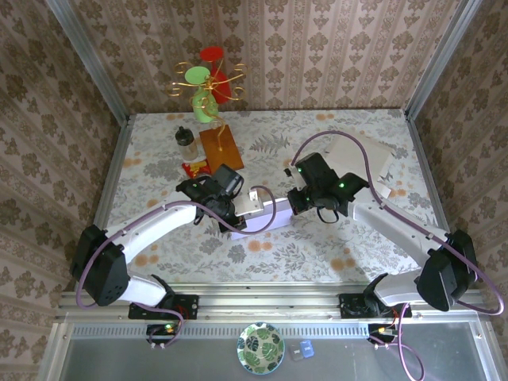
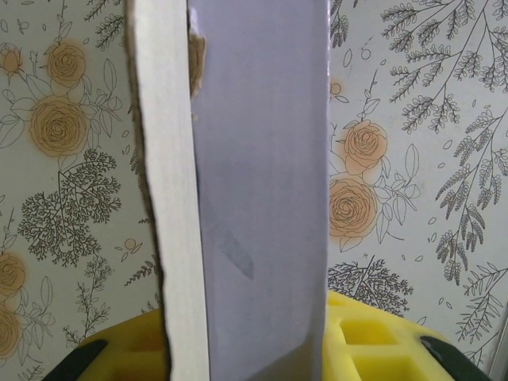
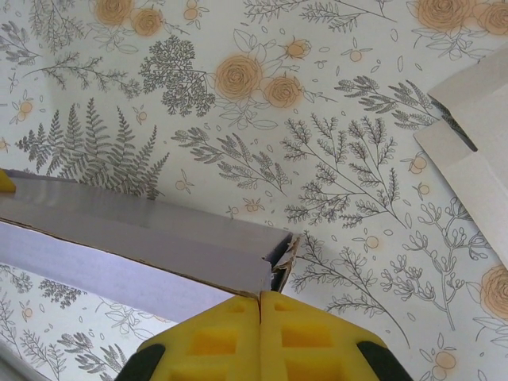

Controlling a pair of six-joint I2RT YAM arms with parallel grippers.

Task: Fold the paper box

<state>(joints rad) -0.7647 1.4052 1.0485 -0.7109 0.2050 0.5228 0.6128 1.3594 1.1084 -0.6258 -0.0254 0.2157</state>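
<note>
Floral counter (image 1: 317,254) carries the box (image 1: 272,214) at its middle, left jaws clamped across its width, right jaws pressed together at its end corner; it looks light, thin and crease-prone, so grip panels near folds.

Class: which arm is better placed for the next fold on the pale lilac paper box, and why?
Right, probably. The left end effector clamps the pale lilac paper box across its width, steadying it; the shut right end effector sits at the box's end corner.
</note>
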